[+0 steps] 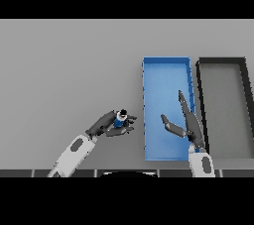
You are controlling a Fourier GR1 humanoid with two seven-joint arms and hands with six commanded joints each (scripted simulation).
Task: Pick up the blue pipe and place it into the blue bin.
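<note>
Midway through the job at the grey table (59, 70): we see our left hand (106, 125) with its dark fingers curled round the short blue pipe (119, 120), a stubby blue cylinder with a pale collar and a dark cap at its upper end. The pipe sits inside the grasp, just left of the long, shallow blue rectangular bin (166, 61), near that bin's left wall but not yet over it. Whether the pipe is lifted clear of the table or resting on it, we cannot tell from this angle.

Our right hand (186, 120) hangs over the lower right part of the blue bin, fingers straight and thumb spread wide, holding nothing. Just beside the blue bin, to its right, stands a dark grey rectangular bin (221, 60) of like shape; both look empty of any object.

By our reckoning the pick-up is done or very nearly so, since the grasp appears closed. What is left is the carry: a short sideways move to bring the pipe above the blue bin's floor, then the release. The idle right hand above the bin may crowd the drop spot.
</note>
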